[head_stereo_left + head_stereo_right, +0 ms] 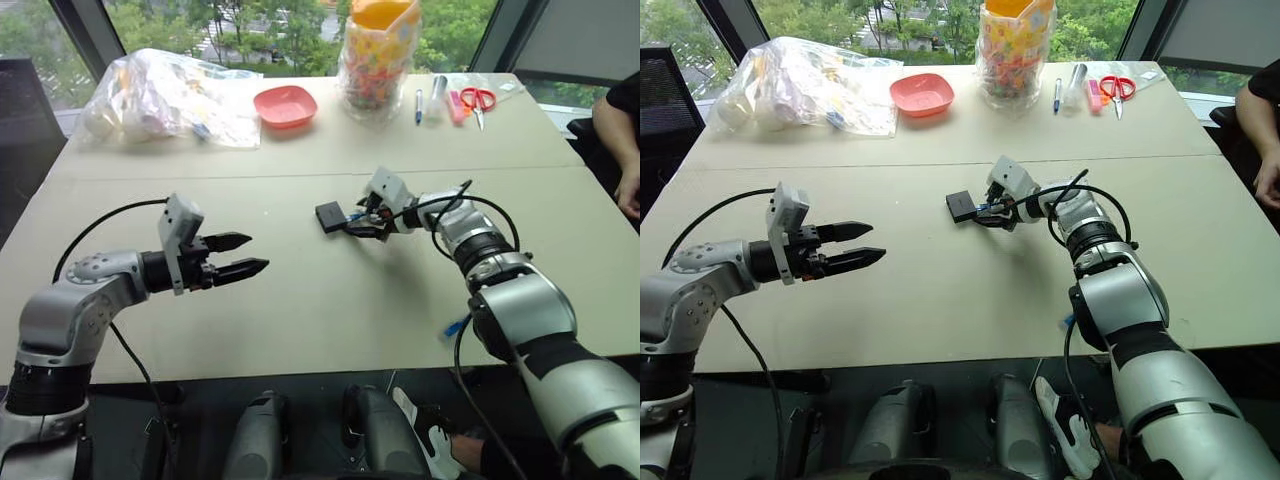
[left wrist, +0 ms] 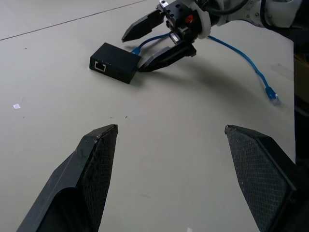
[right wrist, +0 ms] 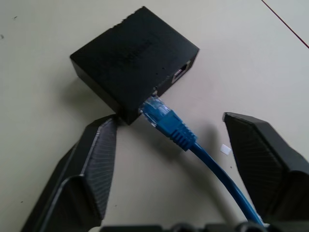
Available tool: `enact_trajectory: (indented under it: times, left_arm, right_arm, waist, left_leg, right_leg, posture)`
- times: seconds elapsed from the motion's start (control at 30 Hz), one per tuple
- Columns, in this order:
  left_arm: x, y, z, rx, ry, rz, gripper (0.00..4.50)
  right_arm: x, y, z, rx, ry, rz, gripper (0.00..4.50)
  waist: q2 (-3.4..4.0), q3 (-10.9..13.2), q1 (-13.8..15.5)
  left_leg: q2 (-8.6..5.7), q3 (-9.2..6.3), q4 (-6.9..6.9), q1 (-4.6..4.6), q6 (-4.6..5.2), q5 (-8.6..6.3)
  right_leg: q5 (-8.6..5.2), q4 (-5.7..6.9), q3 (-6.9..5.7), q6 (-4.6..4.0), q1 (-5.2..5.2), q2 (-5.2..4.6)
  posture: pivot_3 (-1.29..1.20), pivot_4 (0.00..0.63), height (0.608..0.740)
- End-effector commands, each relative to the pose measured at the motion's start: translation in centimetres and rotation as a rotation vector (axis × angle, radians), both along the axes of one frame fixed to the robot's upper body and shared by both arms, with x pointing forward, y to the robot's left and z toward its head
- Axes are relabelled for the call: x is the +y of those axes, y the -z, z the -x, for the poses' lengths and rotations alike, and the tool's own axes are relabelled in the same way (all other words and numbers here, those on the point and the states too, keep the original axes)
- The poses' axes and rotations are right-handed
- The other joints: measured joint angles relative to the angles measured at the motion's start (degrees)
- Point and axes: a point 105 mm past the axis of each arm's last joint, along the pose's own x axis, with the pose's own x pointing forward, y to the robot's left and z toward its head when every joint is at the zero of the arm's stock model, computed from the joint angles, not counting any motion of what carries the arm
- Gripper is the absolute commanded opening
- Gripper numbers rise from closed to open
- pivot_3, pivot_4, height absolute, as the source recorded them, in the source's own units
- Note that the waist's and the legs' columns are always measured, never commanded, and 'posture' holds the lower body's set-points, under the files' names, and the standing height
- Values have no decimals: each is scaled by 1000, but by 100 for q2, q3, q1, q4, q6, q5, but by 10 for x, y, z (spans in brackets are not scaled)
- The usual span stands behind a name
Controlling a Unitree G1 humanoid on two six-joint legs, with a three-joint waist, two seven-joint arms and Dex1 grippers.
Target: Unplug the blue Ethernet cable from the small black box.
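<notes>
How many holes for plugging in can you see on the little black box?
2: one holds the blue Ethernet cable, an empty one sits beside it on the small black box. Its other sides may hide more.

Beige table (image 1: 300, 300), small black box (image 1: 331, 217), blue Ethernet cable (image 2: 251, 67), pink bowl (image 1: 285, 105), scissors (image 1: 478, 100)

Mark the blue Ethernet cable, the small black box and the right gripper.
blue Ethernet cable (image 3: 170, 124): right wrist view, blue plug boot.
small black box (image 3: 130, 58): right wrist view, top face.
right gripper (image 2: 147, 46): left wrist view, between its fingertips.
</notes>
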Motion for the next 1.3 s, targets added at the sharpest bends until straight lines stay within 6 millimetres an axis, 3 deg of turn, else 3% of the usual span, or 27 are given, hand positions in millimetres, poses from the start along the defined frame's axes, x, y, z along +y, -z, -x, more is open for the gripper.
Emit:
enact_trajectory:
  times: [0.03, 0.13, 0.23, 0.4, 0.5, 0.63, 0.9, 1.1, 1.2, 1.3]
  left_arm:
    - [4, -11, 5, -52, -51, 23, 3717]
    - [8, -5, 7, -48, -79, 22, 3717]
    - [10, -1, 1, -55, -77, 26, 3717]
    - [18, -13, -44, -110, -116, 120, 3717]
    - [17, -23, -70, -90, -102, 208, 3717]
    - [-3, -42, -96, -28, 34, 331, 3717]
    - [-51, -67, -126, 4, 176, 388, 3717]
    - [-74, -71, -131, -6, 220, 361, 3717]
    - [-78, -72, -130, -4, 241, 362, 2886]
    - [-80, -69, -127, 9, 271, 343, 1731]
  right_arm:
    - [-6, 24, 12, 106, -37, 87, 1476]
    - [-2, 24, 17, 137, -90, 95, 52]
    - [5, 17, 14, 98, -92, 65, 52]
    - [20, -31, -12, -358, -65, 60, 52]
    - [26, -49, -8, -606, -126, 98, 52]
    - [34, -80, 13, -898, -153, 23, 52]
    - [33, -91, 35, -994, -146, 58, 52]
    - [33, -91, 40, -998, -137, 90, 52]
    - [34, -92, 42, -999, -133, 87, 0]
    - [34, -92, 42, -1002, -129, 94, 0]
  waist:
    - [0, -1, 15]
    - [2, -1, 16]
    - [2, -1, 7]
    - [2, 0, 19]
    - [3, 1, 2]
    - [-2, -2, 8]
    - [-4, 0, -23]
    - [-5, 0, -24]
    - [-6, 1, -22]
    - [-6, 1, -20]
  left_leg:
    - [1, -4, 1, 7, -5, 3]
    - [4, -11, 3, 39, -11, 6]
    - [8, -12, 1, 68, -14, 4]
    - [6, -10, 0, 71, -17, 6]
    - [-2, -6, -1, 67, -17, 8]
    - [-6, 5, -6, 9, -14, 8]
    - [-12, 25, 1, -16, -13, 10]
    - [-9, 18, 0, -12, -12, 10]
    - [-9, 19, 0, -13, -12, 10]
    - [-9, 18, 1, -14, -12, 10]
  right_leg:
    - [-3, 0, -1, 0, 9, 1]
    - [-13, 0, -3, -22, 42, 1]
    - [-15, -4, -3, -24, 69, 1]
    - [-12, -2, -4, -27, 70, 5]
    - [-11, -2, -3, -24, 66, 5]
    - [-3, 1, -8, 6, 16, 8]
    - [-5, 1, -3, 13, -15, 9]
    - [-5, 8, -3, 10, -16, 13]
    - [-4, 7, -3, 10, -16, 12]
    - [-4, 7, -3, 10, -17, 12]
  posture:
    - [0, 150, 740]
    - [0, 150, 740]
    - [0, 150, 740]
    - [0, 150, 740]
    - [0, 150, 740]
    - [0, 150, 740]
    - [0, 150, 740]
    - [0, 150, 740]
    - [0, 150, 740]
    - [0, 150, 740]
